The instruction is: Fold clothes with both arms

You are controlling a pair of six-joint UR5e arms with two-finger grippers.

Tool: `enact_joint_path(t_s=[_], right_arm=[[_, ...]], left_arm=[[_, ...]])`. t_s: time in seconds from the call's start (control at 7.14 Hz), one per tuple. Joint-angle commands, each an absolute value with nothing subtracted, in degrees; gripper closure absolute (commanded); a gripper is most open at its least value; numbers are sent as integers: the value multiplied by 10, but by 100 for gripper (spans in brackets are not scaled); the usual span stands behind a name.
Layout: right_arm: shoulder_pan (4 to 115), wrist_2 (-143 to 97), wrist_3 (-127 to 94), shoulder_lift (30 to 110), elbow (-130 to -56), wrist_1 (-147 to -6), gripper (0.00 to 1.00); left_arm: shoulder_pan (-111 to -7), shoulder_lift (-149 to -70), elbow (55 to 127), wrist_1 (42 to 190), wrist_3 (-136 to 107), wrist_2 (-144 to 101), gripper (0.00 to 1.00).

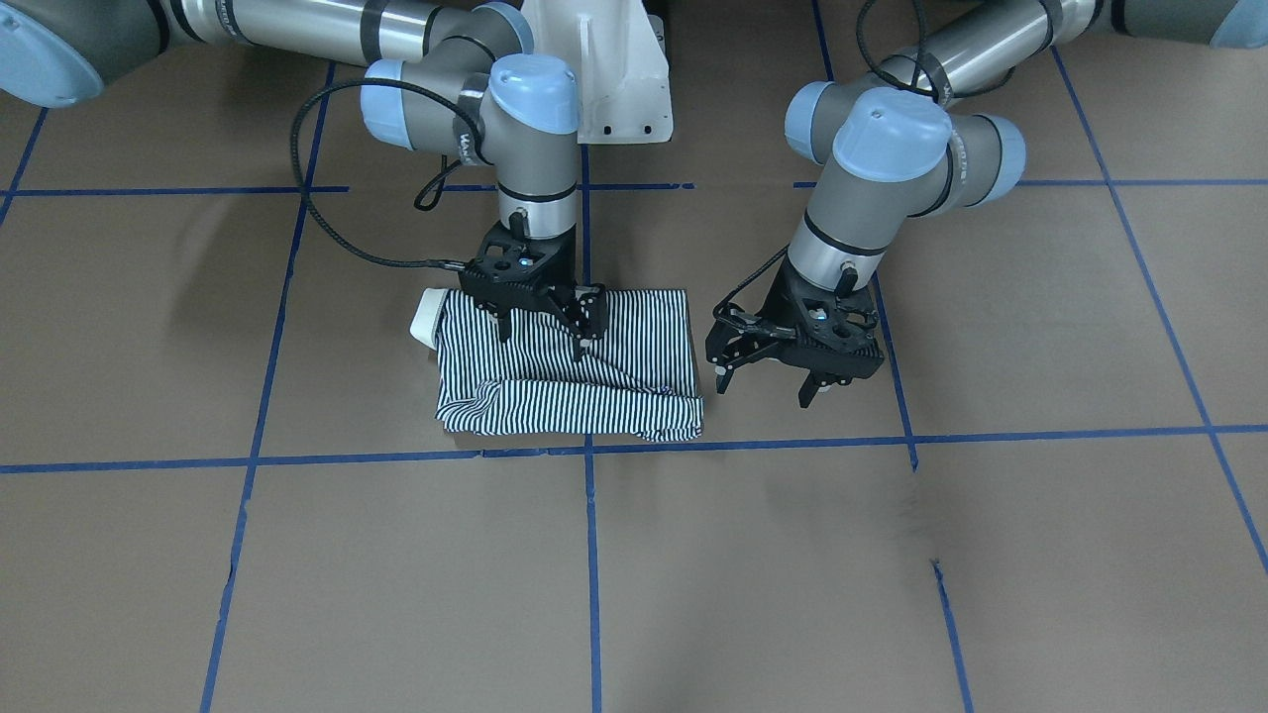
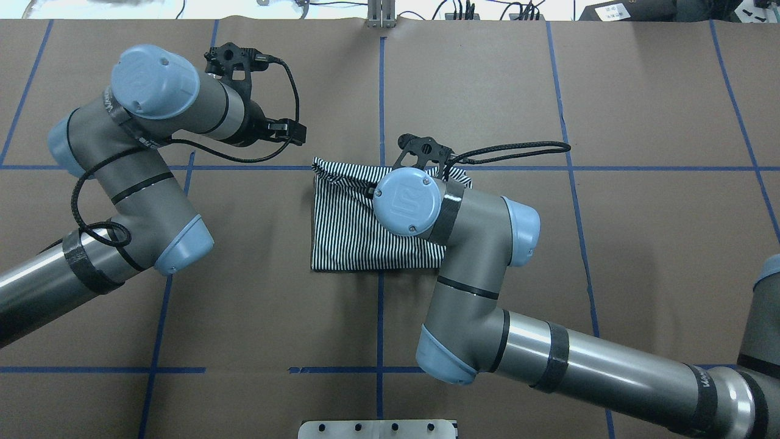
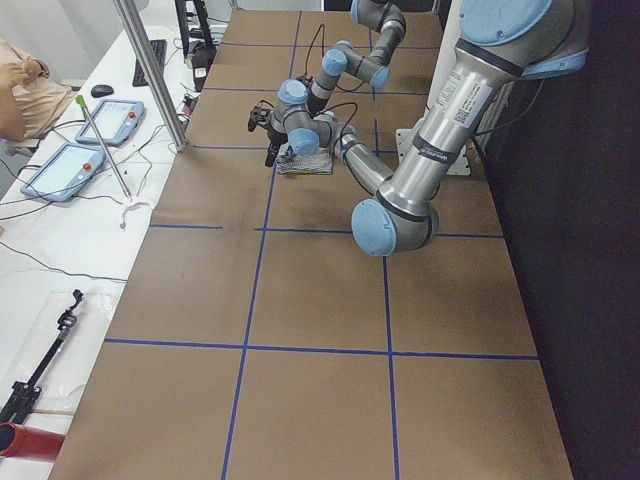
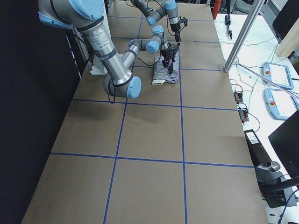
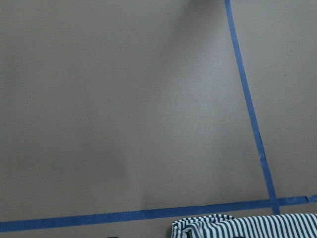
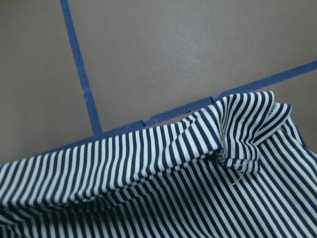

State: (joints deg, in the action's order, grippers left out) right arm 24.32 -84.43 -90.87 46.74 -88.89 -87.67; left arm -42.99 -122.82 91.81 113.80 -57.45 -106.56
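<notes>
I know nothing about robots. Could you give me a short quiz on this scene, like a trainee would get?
1. True or false: the striped shirt lies spread out at full length.
2. Which hand is over the shirt? A: the left hand. B: the right hand. C: both.
3. What colour are the tape lines on the table?
Key: 1 false, it is folded into a compact rectangle. 2 B; the left hand hangs open beside the shirt. 3 blue.
</notes>
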Motion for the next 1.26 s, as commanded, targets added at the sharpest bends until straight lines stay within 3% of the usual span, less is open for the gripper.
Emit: enact_joint_path(t_s=[0.0,0.42,0.7,1.12], right_arm=[[235,-830,-841,467,-853,-876,0],[294,-825,-811,428,-746,-871,0],[369,-856,-749,407,-646,-789,0],[446,-969,-666,400,-649,-777,0]], left_arm=[[-431,-1226,918,1140,-575,-1067,0],[-430,-1223,918,1140,-581,-1067,0],[-429,-1222,918,1140,-591,-1067,0],[-413,-1228,913,1136,-626,-1064,0]])
